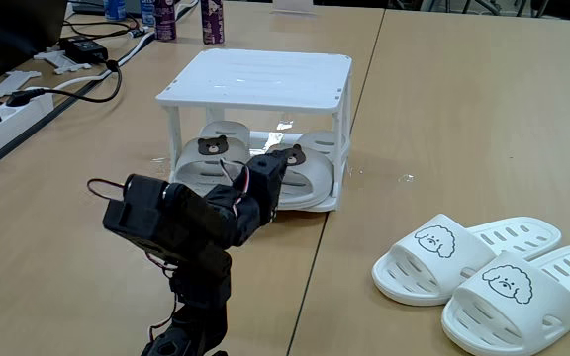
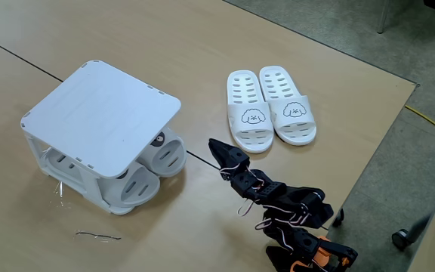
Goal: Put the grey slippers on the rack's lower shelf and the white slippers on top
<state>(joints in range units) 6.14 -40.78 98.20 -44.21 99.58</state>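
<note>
The white rack [image 1: 255, 77] [image 2: 100, 106] stands mid-table. Both grey slippers [image 1: 206, 163] [image 2: 166, 155] lie side by side on its lower shelf [image 1: 336, 203], with bear faces on their straps, and stick out a little past the rack's edge. The flat top tier is bare. The white slippers [image 1: 463, 262] [image 2: 251, 113] with dog faces lie as a pair on the table, apart from the rack. My black gripper [image 1: 290, 153] [image 2: 214, 143] hovers just in front of the grey slippers. Its fingers look shut and hold nothing.
A power strip [image 1: 8, 109], cables and an adapter lie at the left in a fixed view, with bottles [image 1: 212, 20] at the back. A thin bit of wire [image 2: 97, 236] lies near the rack. The table edge [image 2: 384, 136] runs close to the white slippers.
</note>
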